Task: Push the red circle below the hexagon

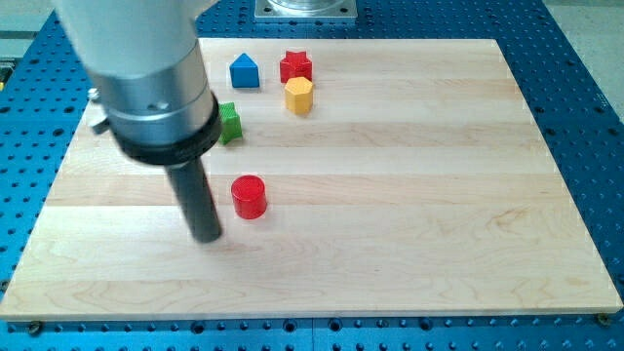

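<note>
The red circle (249,196) is a short red cylinder left of the board's middle. The yellow hexagon (298,96) stands near the view's top, above and to the right of the red circle. My tip (208,237) rests on the wood just left of the red circle and slightly below it, with a small gap between them. The dark rod rises from the tip into the arm's large grey body (146,68), which fills the view's upper left.
A red star (295,66) sits just above the hexagon. A blue house-shaped block (244,71) is to the star's left. A green block (229,123) is partly hidden behind the arm. The wooden board (439,195) lies on a blue perforated table.
</note>
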Action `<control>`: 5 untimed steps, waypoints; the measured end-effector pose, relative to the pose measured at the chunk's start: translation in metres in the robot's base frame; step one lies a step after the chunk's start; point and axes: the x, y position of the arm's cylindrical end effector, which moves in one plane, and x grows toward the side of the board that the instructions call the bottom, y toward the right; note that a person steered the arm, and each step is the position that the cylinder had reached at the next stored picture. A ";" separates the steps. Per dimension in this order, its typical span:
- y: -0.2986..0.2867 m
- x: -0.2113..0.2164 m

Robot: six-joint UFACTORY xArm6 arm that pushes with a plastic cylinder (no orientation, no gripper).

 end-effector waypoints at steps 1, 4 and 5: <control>0.049 -0.044; 0.083 -0.044; 0.085 -0.067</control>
